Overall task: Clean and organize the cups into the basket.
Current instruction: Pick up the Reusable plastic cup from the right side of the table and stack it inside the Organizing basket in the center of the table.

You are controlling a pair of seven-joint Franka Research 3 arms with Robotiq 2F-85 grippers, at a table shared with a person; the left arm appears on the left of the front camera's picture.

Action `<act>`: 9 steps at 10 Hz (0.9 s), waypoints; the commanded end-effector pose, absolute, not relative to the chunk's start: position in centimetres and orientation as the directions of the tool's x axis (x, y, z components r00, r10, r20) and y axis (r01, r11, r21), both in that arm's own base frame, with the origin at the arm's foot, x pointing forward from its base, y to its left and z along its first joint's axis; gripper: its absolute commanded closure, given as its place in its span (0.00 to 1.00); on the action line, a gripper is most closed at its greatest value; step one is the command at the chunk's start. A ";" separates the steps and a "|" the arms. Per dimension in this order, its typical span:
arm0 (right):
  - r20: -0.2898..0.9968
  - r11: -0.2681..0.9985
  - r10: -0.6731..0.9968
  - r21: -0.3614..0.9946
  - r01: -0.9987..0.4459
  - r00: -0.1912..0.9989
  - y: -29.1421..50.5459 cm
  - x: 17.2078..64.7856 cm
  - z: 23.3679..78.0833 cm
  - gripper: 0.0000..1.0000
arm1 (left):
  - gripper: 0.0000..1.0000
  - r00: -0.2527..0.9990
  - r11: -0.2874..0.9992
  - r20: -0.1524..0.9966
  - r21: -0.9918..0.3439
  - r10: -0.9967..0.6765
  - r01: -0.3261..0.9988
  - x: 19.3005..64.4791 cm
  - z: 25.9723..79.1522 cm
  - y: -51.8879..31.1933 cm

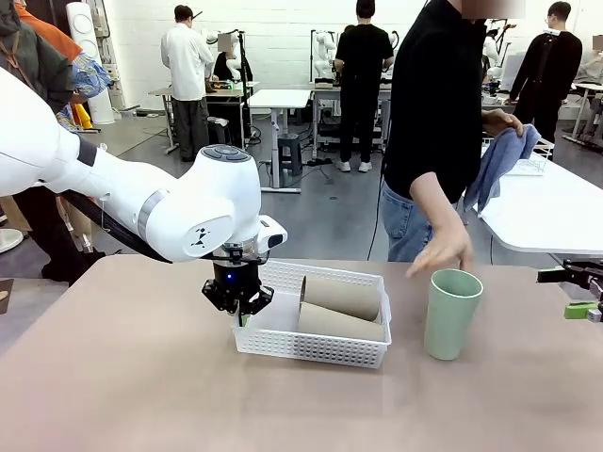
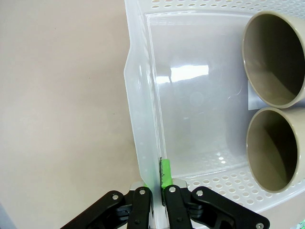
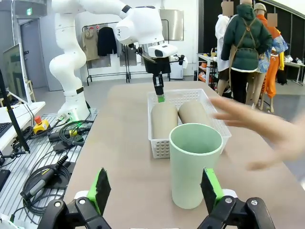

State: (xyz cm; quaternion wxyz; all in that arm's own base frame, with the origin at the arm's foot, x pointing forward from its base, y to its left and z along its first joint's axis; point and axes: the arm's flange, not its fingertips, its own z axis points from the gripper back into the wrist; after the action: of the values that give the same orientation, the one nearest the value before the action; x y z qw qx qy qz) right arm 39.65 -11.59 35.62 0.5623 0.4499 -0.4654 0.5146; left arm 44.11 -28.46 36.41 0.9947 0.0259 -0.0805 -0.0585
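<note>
Green-padded black fingers of the left gripper (image 2: 157, 193) are clenched on the white lattice basket (image 1: 311, 347). They pinch its short left-hand wall, one finger inside and one outside. In the left wrist view the thin plastic wall runs straight up from between the pads. My guess is that this grip is there to steady the basket, or to drag it, while cups go in; nothing else would need a hold on a bare wall.

Inside, well clear of that gripper, two tan cups (image 1: 341, 309) lie on their sides, side by side, with their open mouths turned toward the gripped end. Laid flat like this they nearly span the basket and leave a bare strip of floor by the pinched wall.

Beyond the basket's right end, near it but not touching, a mint-green cup (image 1: 450, 314) stands upright on the brown table (image 1: 122, 377). It looks like the one left to put away. The person's hand (image 1: 441, 254) hovers open just behind its rim; I cannot tell whether it touches. The person's other hand holds a blue cloth (image 1: 504, 160), probably for wiping.

The right gripper (image 3: 155, 185) sits well above the table with its jaws spread wide and empty. The green cup stands just ahead of it, lined up as if for a grasp.
</note>
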 end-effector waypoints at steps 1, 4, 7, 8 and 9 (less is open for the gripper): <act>0.985 0.074 0.164 0.047 -0.996 0.059 -11.2 39.3 35.9 0.00 | 1.00 0.978 0.990 0.166 0.075 -0.129 0.117 44.0 36.5 -28.6; 0.985 0.074 0.164 0.047 -0.996 0.059 -11.2 39.3 35.9 0.00 | 1.00 0.978 0.990 0.166 0.075 -0.129 0.117 44.0 36.5 -28.6; 0.985 0.074 0.164 0.047 -0.996 0.059 -11.2 39.3 35.9 0.00 | 1.00 0.978 0.990 0.166 0.075 -0.129 0.117 44.0 36.5 -28.6; 0.986 0.065 0.160 0.028 -0.998 0.038 -11.6 39.7 35.6 0.00 | 1.00 0.978 0.990 0.166 0.075 -0.129 0.117 44.0 36.5 -28.6; 0.984 0.107 0.157 0.069 -0.992 0.086 -11.0 40.6 33.9 0.00 | 1.00 0.978 0.990 0.166 0.075 -0.129 0.117 44.0 36.5 -28.6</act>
State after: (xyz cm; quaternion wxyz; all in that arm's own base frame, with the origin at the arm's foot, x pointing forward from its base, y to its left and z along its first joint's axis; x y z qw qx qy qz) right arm 39.78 -11.55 35.12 0.5670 0.4503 -0.4620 0.5121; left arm 44.11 -28.46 36.41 0.9947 0.0259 -0.0805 -0.0585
